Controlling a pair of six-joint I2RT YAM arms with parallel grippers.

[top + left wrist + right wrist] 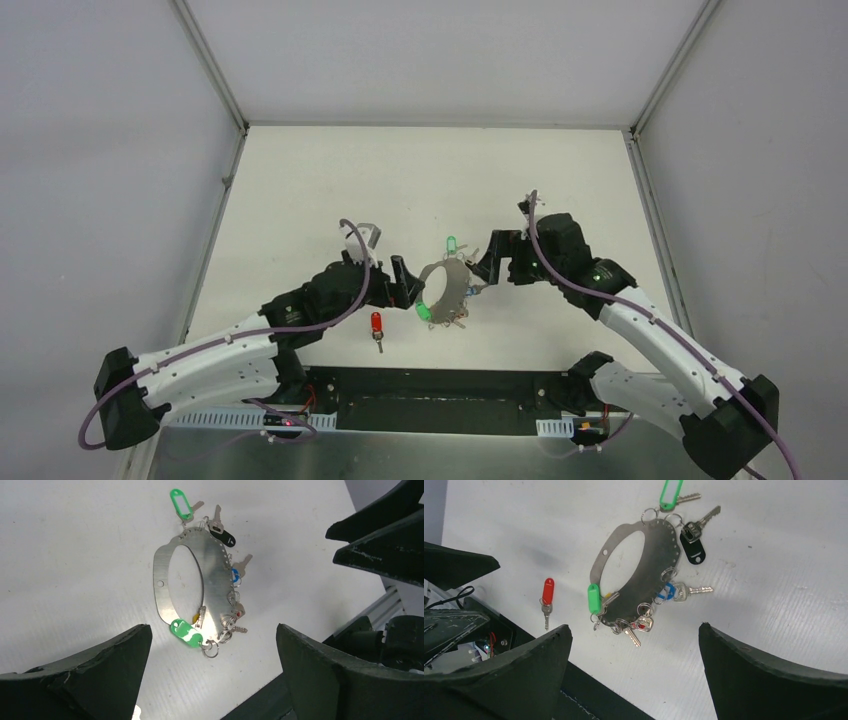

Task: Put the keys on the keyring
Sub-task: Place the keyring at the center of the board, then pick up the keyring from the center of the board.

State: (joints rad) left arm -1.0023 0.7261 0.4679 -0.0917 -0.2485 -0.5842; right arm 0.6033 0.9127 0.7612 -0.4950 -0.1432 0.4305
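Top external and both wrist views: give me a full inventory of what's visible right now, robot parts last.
keyring: one, grey metal, table centre, between the pincers.
green-tagged keys: two, on the keyring, far end and near end.
black-headed key: one, on the keyring.
blue-headed key: one, on the keyring.
small silver keys: a few, count unclear, keyring's near edge.
red-headed key: one, loose on the table, apart from the keyring, left arm's side.
table: one, white.
left pincer: black, open, empty.
right pincer: black, open, empty.

Overhead; wrist views near shared keyring (216,580)
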